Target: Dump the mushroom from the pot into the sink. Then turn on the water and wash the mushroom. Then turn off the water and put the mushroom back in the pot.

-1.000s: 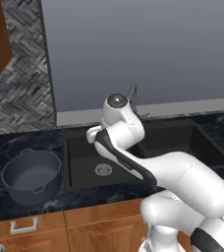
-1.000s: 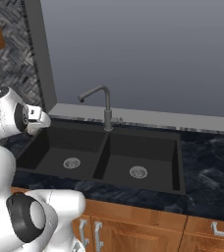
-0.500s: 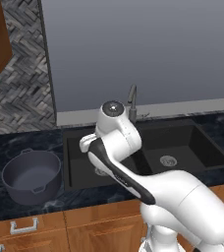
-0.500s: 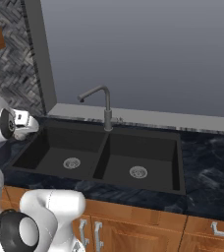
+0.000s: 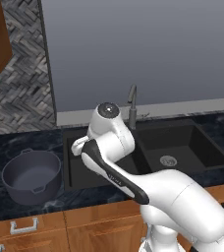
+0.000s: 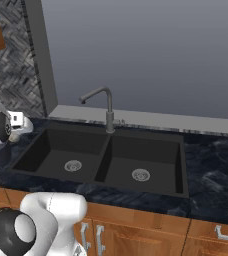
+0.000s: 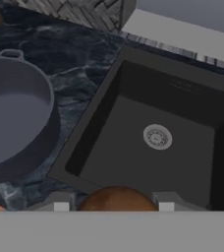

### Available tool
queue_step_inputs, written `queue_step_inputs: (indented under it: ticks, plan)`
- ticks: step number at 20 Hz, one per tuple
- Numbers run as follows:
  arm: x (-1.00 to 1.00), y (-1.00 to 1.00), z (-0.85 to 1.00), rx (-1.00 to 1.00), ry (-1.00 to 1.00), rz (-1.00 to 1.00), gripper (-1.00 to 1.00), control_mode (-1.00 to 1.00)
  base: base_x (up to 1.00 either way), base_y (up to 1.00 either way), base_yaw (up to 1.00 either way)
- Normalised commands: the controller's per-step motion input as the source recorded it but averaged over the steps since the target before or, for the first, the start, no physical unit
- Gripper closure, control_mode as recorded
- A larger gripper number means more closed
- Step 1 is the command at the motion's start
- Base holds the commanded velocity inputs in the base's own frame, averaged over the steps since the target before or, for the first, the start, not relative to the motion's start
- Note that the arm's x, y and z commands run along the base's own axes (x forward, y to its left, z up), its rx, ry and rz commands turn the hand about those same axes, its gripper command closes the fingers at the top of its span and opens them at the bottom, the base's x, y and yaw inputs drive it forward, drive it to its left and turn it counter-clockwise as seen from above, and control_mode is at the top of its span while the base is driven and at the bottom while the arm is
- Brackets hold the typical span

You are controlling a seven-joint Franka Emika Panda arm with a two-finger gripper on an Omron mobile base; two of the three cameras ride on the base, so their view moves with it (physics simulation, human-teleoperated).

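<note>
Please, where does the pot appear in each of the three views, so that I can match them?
Left base view: the pot stands lower left, on the counter beside the sink.
Right base view: partly in view at the left edge, behind the arm.
Hand view: the pot fills the left edge.
Shared landmark: the sink's round drain.

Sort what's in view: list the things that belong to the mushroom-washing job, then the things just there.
Belongs to the job:
- mushroom, brown cap between the gripper fingertips
- pot, upright on the counter left of the sink
- sink, both basins dry
- faucet, no stream running

Just there:
- counter
- cabinet drawers
- tiled wall
</note>
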Motion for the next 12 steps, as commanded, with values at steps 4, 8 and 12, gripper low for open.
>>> queue_step_inputs:
  ticks: [4,8,12]
  plan:
    - [0.00,0.45,0.00,0.00,0.00,0.08,1.00,-1.00,0.00,0.00,0.00]
    - [0.00,0.49,0.00,0.00,0.00,0.07,1.00,-1.00,0.00,0.00,0.00]
    - [0.03,0.50,0.00,0.00,0.00,0.05,1.00,-1.00,0.00,0.00,0.00]
